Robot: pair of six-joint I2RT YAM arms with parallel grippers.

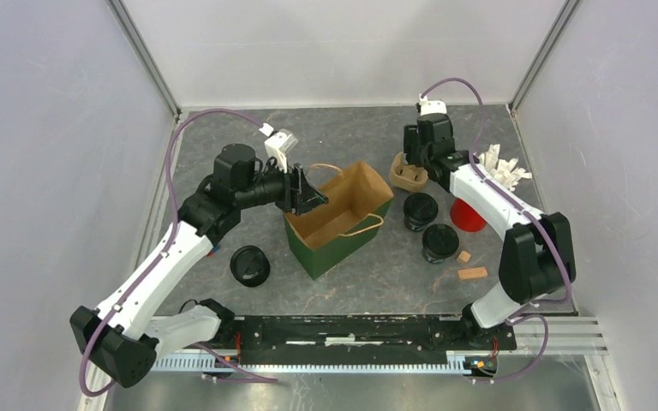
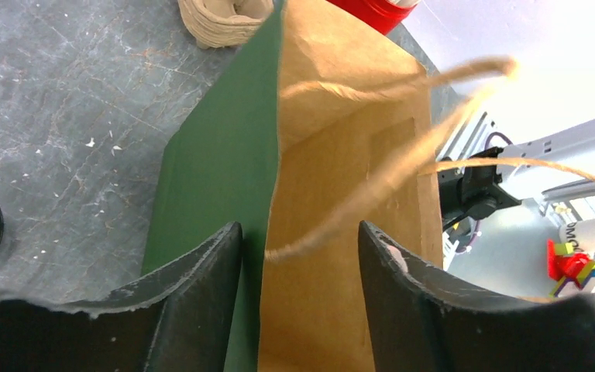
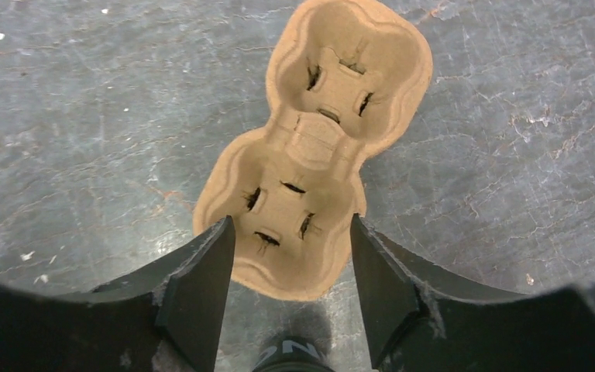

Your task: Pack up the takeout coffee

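Three black lidded coffee cups stand on the table: one [image 1: 249,265] left of the green paper bag [image 1: 338,218], two [image 1: 420,211] [image 1: 439,242] right of it. The bag stands open, showing its tan inside. My left gripper [image 1: 308,195] is open at the bag's left rim. In the left wrist view the gripper [image 2: 298,240] straddles the bag's wall [image 2: 217,155], one finger outside and one inside, not pinching it. My right gripper [image 1: 413,164] is open and empty above the tan pulp carrier [image 1: 409,174]. In the right wrist view the gripper [image 3: 290,232] hangs over the near end of the carrier [image 3: 314,147].
A red cup [image 1: 467,214] with white packets [image 1: 501,167] stands right of the carrier. Two small wooden pieces [image 1: 471,273] lie near the right cups. White walls close in the table on three sides.
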